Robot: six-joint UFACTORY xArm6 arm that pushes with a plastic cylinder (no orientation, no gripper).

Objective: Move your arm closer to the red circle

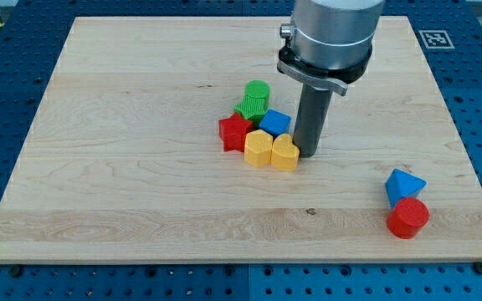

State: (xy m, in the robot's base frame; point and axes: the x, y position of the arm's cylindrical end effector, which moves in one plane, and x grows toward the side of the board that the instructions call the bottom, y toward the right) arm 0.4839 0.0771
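- Red circle [407, 218] lies toward the view's bottom right of your tip [309, 155], well apart from it, near the bench's [141, 100] bottom-right corner.
- Blue triangle-ish block [403, 185] touches the red circle on its upper side, so it sits slightly nearer the tip than the target does.
- Tip is down on the bench, just beside the yellow heart-like block [284, 153], on that block's right.
- The cluster lies on the tip's left: yellow hexagon-like block [258, 148], red star [234, 133], blue cube [274, 123], green block [253, 99].
- No gripper on this rig, just a bare rod, so nothing spreads or pinches; it holds nothing.
- Judgement: you need a diagonal slide down-right over open bench, away from the cluster; aim below the blue triangle-ish block to avoid nudging it.
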